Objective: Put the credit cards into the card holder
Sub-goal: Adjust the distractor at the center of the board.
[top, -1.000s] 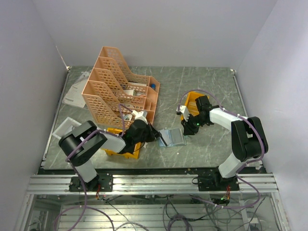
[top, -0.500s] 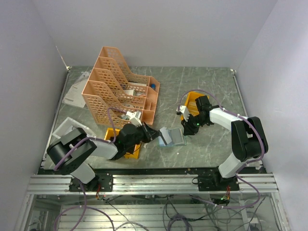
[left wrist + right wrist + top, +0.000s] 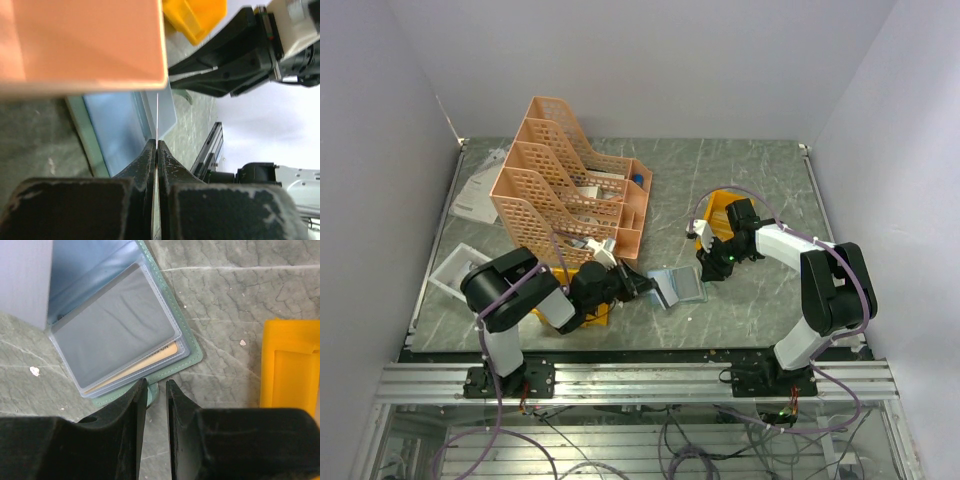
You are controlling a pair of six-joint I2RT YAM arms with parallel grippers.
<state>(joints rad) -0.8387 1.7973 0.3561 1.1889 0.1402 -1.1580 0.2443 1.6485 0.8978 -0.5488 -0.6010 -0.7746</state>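
**Slim card pinched on edge, holder loose at its tab**

The left hand [image 3: 156, 146] was clamped on a card [image 3: 157, 112], which showed edge-on as a pale sliver standing out past the fingertips, just over the open holder [image 3: 117, 125]. The holder lay spread on the surface [image 3: 225, 300] between the two hands, with a tan card [image 3: 150, 361] tucked in one clear sleeve. The right hand [image 3: 155, 386], jaws narrow, stood part open at the holder's green tab [image 3: 153, 391]. The card looked light, stiff and slick, so it could pivot in the pinch. It was best held by one short end, leaving most of its length free to slide in. The holder seemed soft and light, and its limp sleeves would likely shift unless an edge was pinned.
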